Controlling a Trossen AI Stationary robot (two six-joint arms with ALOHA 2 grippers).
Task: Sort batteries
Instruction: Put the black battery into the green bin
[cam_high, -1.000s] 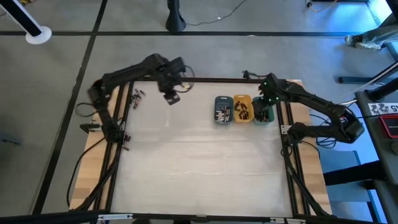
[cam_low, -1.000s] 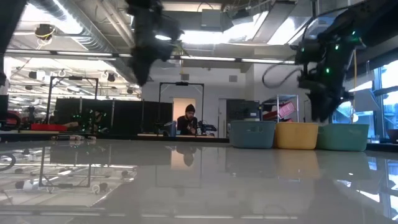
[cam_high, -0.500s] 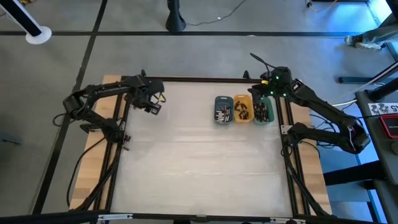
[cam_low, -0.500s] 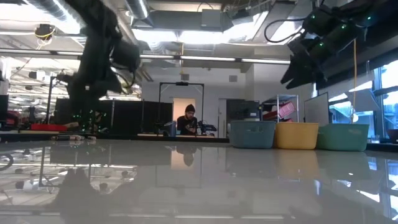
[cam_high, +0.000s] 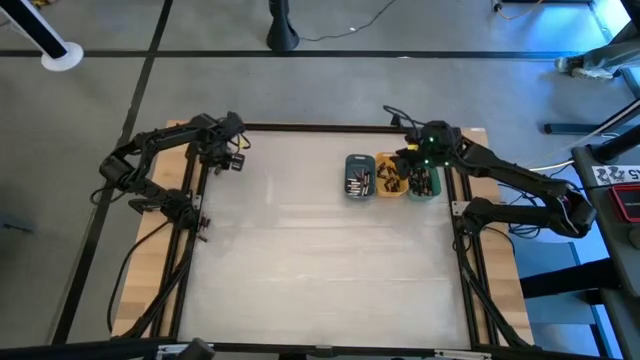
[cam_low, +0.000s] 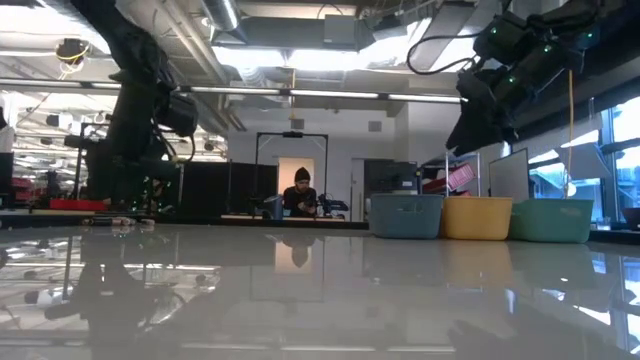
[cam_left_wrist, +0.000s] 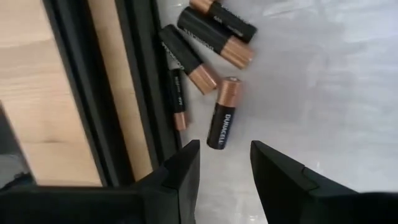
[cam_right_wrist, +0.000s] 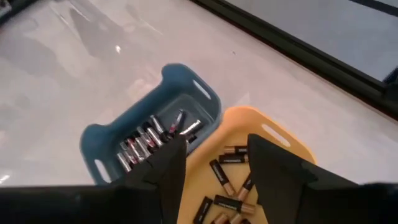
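Observation:
Several black-and-copper batteries (cam_left_wrist: 211, 43) lie on the white table by the black frame rail (cam_left_wrist: 134, 93) at the far left corner. My left gripper (cam_left_wrist: 224, 149) hangs open just above them, pointing down, the nearest battery (cam_left_wrist: 222, 113) just ahead of its fingertips; in the high view it (cam_high: 225, 162) covers them. My right gripper (cam_right_wrist: 214, 143) is open and empty, slanting down above the blue tray (cam_right_wrist: 149, 134) with silvery batteries and the orange tray (cam_right_wrist: 249, 180) with black-and-copper ones. A green tray (cam_high: 425, 181) stands to their right.
The three trays (cam_low: 476, 217) stand side by side at the far right of the table. A black frame (cam_high: 300, 128) runs around the table, with wooden boards (cam_high: 150, 250) outside it. The wide white middle (cam_high: 320, 260) lies bare. A person (cam_low: 300, 192) sits far behind.
My left gripper has swung from the far middle toward the table's far left corner, sinking and rolling, and now hangs over the loose batteries. My right gripper has risen out of the green tray, tipped toward level and drifted left toward the orange tray.

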